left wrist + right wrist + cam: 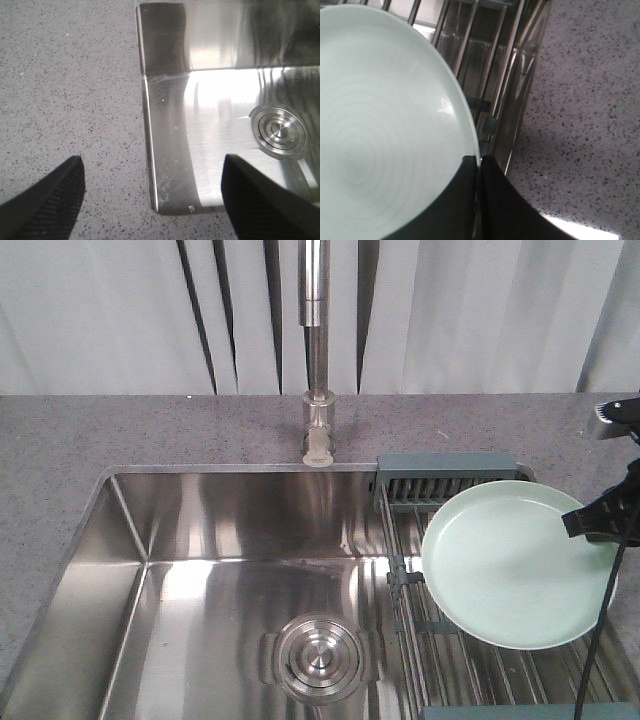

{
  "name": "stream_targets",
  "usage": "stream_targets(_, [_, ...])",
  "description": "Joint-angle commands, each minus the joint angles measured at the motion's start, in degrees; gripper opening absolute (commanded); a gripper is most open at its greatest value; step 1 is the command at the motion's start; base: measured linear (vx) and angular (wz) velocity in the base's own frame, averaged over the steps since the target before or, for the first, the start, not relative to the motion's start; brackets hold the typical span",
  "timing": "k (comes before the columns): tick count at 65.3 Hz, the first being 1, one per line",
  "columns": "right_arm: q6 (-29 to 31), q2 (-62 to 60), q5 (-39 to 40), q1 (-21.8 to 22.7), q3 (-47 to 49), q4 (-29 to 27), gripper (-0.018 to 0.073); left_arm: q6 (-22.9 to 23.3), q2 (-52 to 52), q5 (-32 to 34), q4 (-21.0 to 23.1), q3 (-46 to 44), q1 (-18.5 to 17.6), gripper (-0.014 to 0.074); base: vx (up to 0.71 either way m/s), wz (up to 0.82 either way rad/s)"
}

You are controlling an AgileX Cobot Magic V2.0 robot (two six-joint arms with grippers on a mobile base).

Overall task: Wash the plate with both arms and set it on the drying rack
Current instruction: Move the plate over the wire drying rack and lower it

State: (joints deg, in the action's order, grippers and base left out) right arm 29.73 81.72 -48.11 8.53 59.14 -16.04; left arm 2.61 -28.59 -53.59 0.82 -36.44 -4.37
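Observation:
The pale mint-green plate (510,565) hangs tilted over the drying rack (440,490) at the sink's right side. My right gripper (597,520) is shut on the plate's right rim; in the right wrist view its two black jaws (479,162) pinch the rim of the plate (385,130), with the rack's steel rods (485,60) behind. My left gripper (152,172) is open and empty, over the near left corner of the steel sink (220,125) and the grey counter (65,85). The left arm is out of the front view.
A steel tap (317,350) stands behind the sink. The round drain (317,655) lies at the basin floor's middle and shows in the left wrist view (280,131). Speckled grey counter (60,460) surrounds the sink. Pale curtains hang behind.

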Motion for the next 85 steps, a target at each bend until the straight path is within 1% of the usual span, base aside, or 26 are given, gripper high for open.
stream_targets(1, [-0.60, -0.04, 2.67, 0.19, 1.42, 1.39, -0.0004, 0.33, -0.49, 3.18, 0.16, -1.38, 0.22, 0.0534, 0.00, 0.00])
stream_targets(7, [-0.60, 1.96, 3.33, 0.19, 1.42, 2.22, -0.0004, 0.33, -0.49, 3.18, 0.16, -1.38, 0.22, 0.0534, 0.00, 0.00])
stream_targets(25, [-0.60, 7.32, 5.43, 0.08, 1.42, 2.01, 0.0001, 0.33, -0.49, 3.18, 0.16, -1.38, 0.22, 0.0534, 0.00, 0.00])
stream_targets(34, [-0.97, 9.44, 6.25, -1.88, 1.42, 2.17, 0.0022, 0.33, -0.49, 3.18, 0.16, -1.38, 0.22, 0.0534, 0.00, 0.00])
stream_targets(42, [-1.04, 10.74, 7.11, -3.27, 1.42, 2.29, 0.0079, 0.33, -0.49, 3.18, 0.16, -1.38, 0.22, 0.0534, 0.00, 0.00])
stream_targets(59, [-1.39, 9.62, 6.98, -4.67, 1.42, 2.88, 0.0268, 0.33, -0.49, 3.18, 0.16, -1.38, 0.22, 0.0534, 0.00, 0.00])
stream_targets(64, [-1.44, 6.95, 6.85, -6.15, 1.42, 3.42, 0.0291, 0.33, -0.49, 3.18, 0.16, -1.38, 0.22, 0.0534, 0.00, 0.00])
stream_targets(69, [-1.79, 3.20, 6.53, -7.52, 1.42, 3.64, 0.0292, 0.33, -0.49, 3.18, 0.16, -1.38, 0.22, 0.0534, 0.00, 0.00])
stream_targets(74, [-3.39, -0.45, 5.33, -9.05, 1.42, 3.81, 0.0292, 0.33, -0.49, 3.18, 0.16, -1.38, 0.22, 0.0534, 0.00, 0.00])
stream_targets(78, [-6.06, -3.86, 4.24, -10.54, 1.42, 4.73, 0.0292, 0.33, -0.49, 3.18, 0.16, -1.38, 0.22, 0.0534, 0.00, 0.00])
stream_targets(82, [-9.85, -7.01, 3.76, -12.41, 1.23, 7.27, 0.0291, 0.33, -0.49, 3.18, 0.16, -1.38, 0.22, 0.0534, 0.00, 0.00])
stream_targets(85, [-13.92, -9.89, 4.06, -13.47, 0.87, 9.28, 0.0291, 0.33, -0.49, 3.18, 0.16, -1.38, 0.22, 0.0534, 0.00, 0.00])
